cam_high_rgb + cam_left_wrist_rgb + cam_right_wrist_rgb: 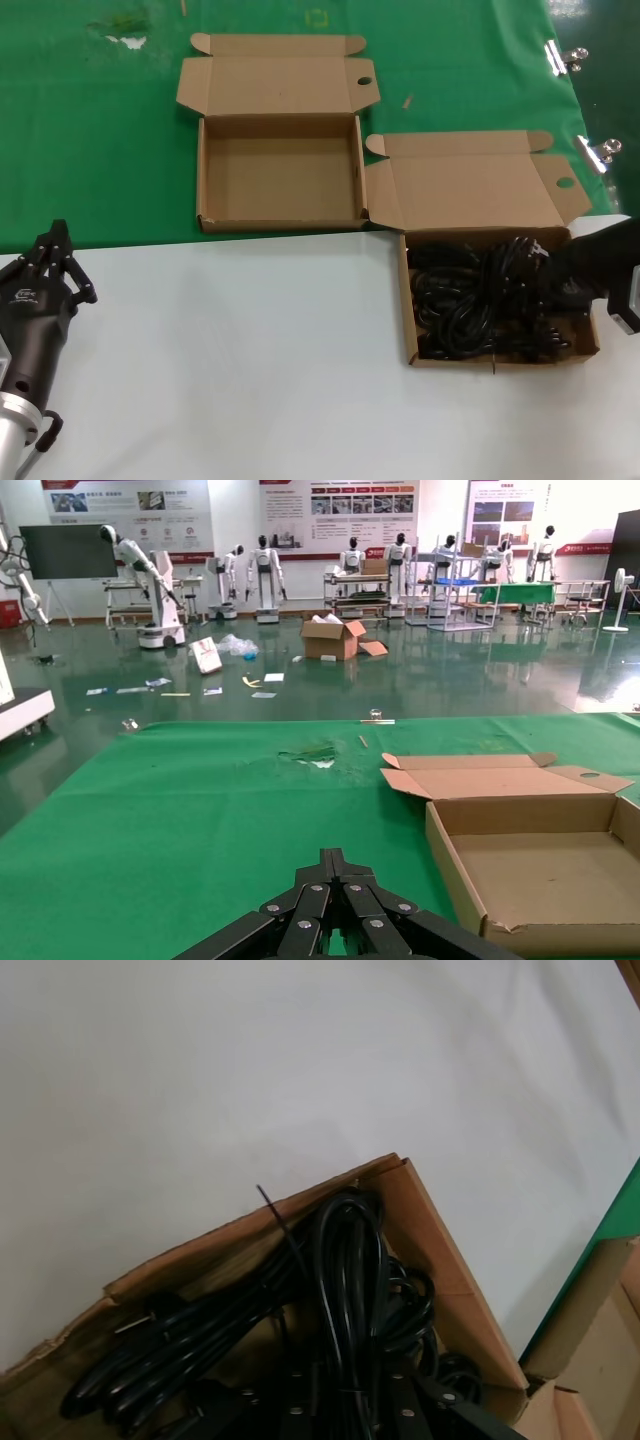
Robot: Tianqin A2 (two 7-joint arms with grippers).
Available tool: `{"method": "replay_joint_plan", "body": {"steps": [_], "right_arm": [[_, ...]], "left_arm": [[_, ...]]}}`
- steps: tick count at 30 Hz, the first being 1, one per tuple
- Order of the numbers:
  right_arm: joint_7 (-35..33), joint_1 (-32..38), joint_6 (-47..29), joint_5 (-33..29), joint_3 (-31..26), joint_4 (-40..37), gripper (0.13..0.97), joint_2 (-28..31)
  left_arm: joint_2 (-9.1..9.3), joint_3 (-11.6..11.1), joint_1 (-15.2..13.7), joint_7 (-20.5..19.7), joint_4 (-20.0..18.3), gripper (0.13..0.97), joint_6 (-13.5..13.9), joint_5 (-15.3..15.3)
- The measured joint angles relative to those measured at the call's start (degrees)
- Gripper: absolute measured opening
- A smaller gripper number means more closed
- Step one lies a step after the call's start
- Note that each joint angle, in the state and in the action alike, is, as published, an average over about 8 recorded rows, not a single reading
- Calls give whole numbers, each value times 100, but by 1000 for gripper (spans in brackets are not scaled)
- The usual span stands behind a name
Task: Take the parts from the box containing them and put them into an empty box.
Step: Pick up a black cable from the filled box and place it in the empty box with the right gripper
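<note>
Down inside the box containing them (406,320), on the white table (250,340) at the robot's right, the right gripper (545,275) reaches in among the parts (470,300); its fingertips are lost in the black tangle, and I cannot tell whether they grip a cable. Its wrist view shows the cable coils (345,1280) heaped against the cardboard corner (420,1220). Black cables and black arm merge, so single bundles are hard to separate, and the arm covers the box's right wall. Beyond, on the green cloth (100,130), the empty box (280,165) lies with its lid flap folded back, touching the full box's flap at one corner. At the near left, the left gripper (52,262) is parked over the table with fingers pinched together, well apart from both boxes. Two metal clips (565,57) sit at the cloth's right edge
</note>
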Motion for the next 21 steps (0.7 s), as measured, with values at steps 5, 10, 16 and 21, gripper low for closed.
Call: {"method": "replay_joint_plan", "body": {"steps": [5,10,16,21], "right_arm": [[-40,-5,9,-20,28,-57,243,0],[4,-30,-37,-16,69,17,187,30],[327,-146,-183,48,139,413,174,170],[983,-391,-350,195,242,1176,172,398]], "left_arm": [[0,0,0,0,0,140,0,0],[0,0,0,0,0,140,0,0],[0,0,0,0,0,140,0,0],[0,0,0,0,0,140,0,0]]}}
